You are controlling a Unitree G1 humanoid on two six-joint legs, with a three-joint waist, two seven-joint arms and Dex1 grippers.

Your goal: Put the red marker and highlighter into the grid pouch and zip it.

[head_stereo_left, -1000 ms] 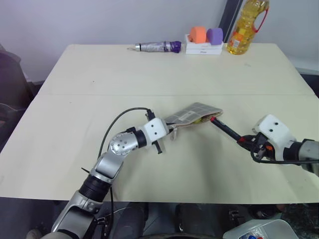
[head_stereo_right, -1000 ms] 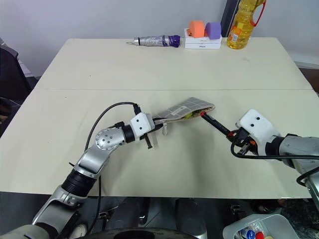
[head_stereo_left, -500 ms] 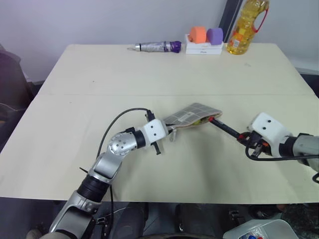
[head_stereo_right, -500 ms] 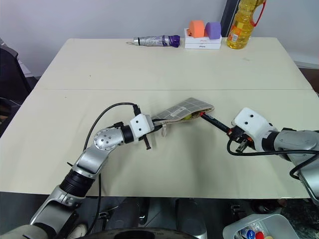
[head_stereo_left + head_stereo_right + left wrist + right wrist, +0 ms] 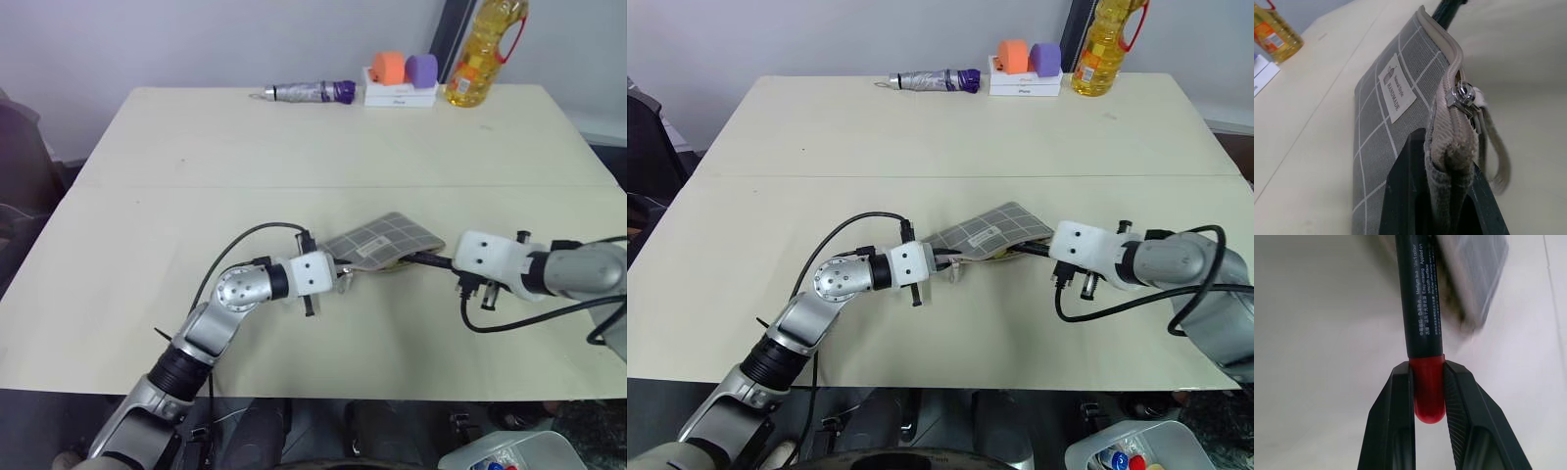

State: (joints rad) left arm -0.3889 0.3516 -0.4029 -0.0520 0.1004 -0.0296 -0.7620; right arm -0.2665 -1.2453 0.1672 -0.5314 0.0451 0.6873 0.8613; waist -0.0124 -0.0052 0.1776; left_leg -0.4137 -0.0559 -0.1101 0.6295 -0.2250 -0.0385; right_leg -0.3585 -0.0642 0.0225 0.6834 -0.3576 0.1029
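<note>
The grid pouch [image 5: 384,239] lies grey with white lines at the table's middle, tilted up at its near end. My left gripper [image 5: 336,272] is shut on that end's zipper edge, with the zipper pull [image 5: 1462,93] and cord just beyond its fingers [image 5: 1403,196]. My right gripper [image 5: 1427,369] is shut on the red end of the red marker [image 5: 1428,391]. The marker's black barrel [image 5: 427,258] runs from the gripper into the pouch's open mouth. The highlighter is hidden.
At the table's far edge lie a purple-and-silver tube [image 5: 306,92], a white box [image 5: 400,97] carrying an orange and a purple object, and a yellow oil bottle [image 5: 485,44]. A plastic bin [image 5: 509,452] sits below the table's near right corner.
My right gripper has moved left toward the pouch and rolled, sliding the marker's far end into the pouch mouth. The pouch has shifted slightly; the left gripper has stayed about where it was.
</note>
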